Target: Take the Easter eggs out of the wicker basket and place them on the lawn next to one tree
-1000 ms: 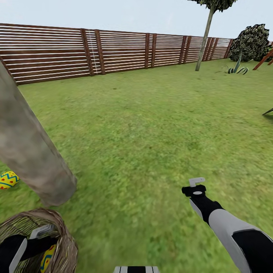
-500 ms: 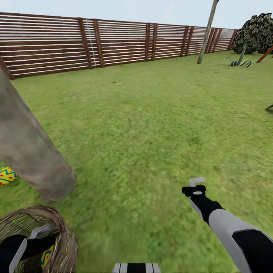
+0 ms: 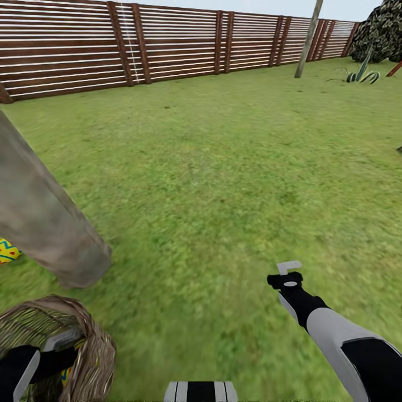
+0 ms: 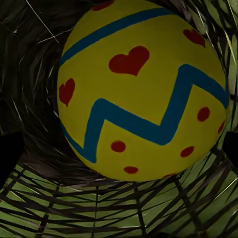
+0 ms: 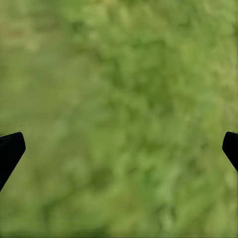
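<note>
Your left gripper is down inside the basket, pointed at an egg lying on the woven floor; the left wrist view has that egg close and centred, with dark finger edges at the far sides of the picture, so the jaws read as spread and not yet on it. Your right gripper hangs idle over bare lawn, its tips wide apart in the right wrist view, holding nothing. Change over the last second: the head camera has tipped downward, so fence and sky have slid up the picture, while both arms sit at the same spots; no object has moved. Judgement: you are settling the view for the pick, and the grasp is not yet made. A second egg lies on the grass just beside the tree, partly hidden behind the trunk; the third I cannot place. Basket stands near the trunk base, so the carry should be short. Mind the wicker rim on the lift and the trunk leaning over your left side; the lawn ahead and to the right is open.
</note>
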`<state>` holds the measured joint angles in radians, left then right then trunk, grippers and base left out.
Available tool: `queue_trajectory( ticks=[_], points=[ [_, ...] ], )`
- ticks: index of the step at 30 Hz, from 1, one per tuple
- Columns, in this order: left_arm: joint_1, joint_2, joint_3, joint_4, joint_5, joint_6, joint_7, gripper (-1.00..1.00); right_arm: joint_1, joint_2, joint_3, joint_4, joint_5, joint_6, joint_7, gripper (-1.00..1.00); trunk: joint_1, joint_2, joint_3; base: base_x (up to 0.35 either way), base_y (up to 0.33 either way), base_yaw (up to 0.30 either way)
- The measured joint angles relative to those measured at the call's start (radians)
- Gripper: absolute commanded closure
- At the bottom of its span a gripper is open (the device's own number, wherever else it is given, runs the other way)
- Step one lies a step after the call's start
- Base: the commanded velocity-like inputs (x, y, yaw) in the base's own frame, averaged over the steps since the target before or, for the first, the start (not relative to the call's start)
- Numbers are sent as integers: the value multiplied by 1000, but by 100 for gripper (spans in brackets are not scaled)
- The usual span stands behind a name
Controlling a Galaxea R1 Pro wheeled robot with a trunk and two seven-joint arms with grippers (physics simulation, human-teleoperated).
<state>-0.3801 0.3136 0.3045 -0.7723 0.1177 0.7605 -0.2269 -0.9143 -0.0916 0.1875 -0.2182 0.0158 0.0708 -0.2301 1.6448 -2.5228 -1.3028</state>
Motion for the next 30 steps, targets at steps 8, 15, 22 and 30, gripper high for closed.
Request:
queue_trajectory(
  ticks=[8,15,22,30],
  points=[
    [0,-25,-1,-59,8,-1,-1,-100,0,-1,-1,-1,0,0,0,-100,3,-1,-23,0,0,0],
    [0,-25,-1,-108,32,-1,0,-100,0,0,-1,0,0,0,0,-100,3,-1,-23,0,0,0],
    [0,-26,-1,-109,33,-2,1,-100,0,0,-1,1,1,0,0,-100,5,-3,-43,0,0,0],
    [0,-28,-2,-108,33,-2,1,-100,0,0,-1,1,1,0,0,-100,9,-4,-74,0,0,0]
  ],
)
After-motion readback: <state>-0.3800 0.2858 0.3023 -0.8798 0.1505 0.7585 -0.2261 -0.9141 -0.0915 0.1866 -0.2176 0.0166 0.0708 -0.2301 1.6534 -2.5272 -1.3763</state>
